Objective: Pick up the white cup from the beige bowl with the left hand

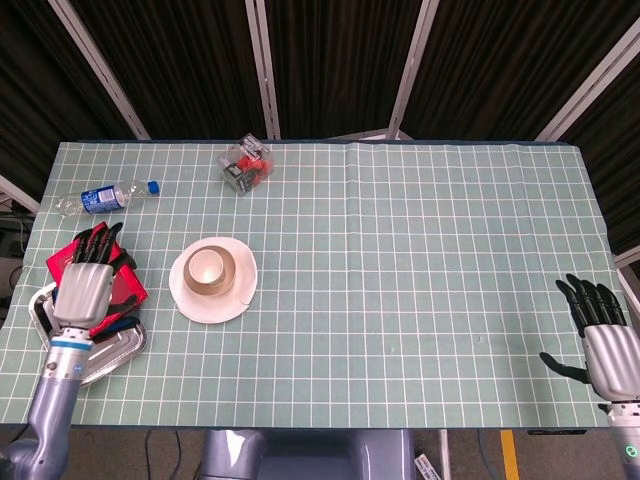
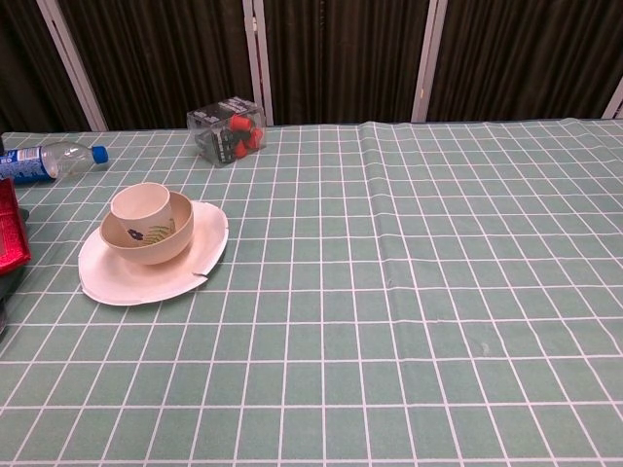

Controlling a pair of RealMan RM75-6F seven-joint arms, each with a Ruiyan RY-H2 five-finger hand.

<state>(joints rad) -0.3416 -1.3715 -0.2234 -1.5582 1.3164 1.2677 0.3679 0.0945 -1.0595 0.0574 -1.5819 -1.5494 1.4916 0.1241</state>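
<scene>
The white cup [image 1: 207,265] [image 2: 140,205] stands upright in the beige bowl [image 1: 210,273] [image 2: 156,239], which sits on a white plate [image 1: 213,302] [image 2: 127,279] left of centre. My left hand [image 1: 87,284] hovers over the red book, left of the plate and apart from it, fingers spread and holding nothing. My right hand [image 1: 604,339] rests at the table's front right corner, fingers extended and empty. Neither hand shows in the chest view.
A red book [image 1: 126,288] lies on a blue item in a metal tray [image 1: 110,354] at the left edge. A water bottle [image 1: 102,198] [image 2: 44,159] lies at back left. A clear box with red contents [image 1: 246,164] [image 2: 227,131] stands at the back.
</scene>
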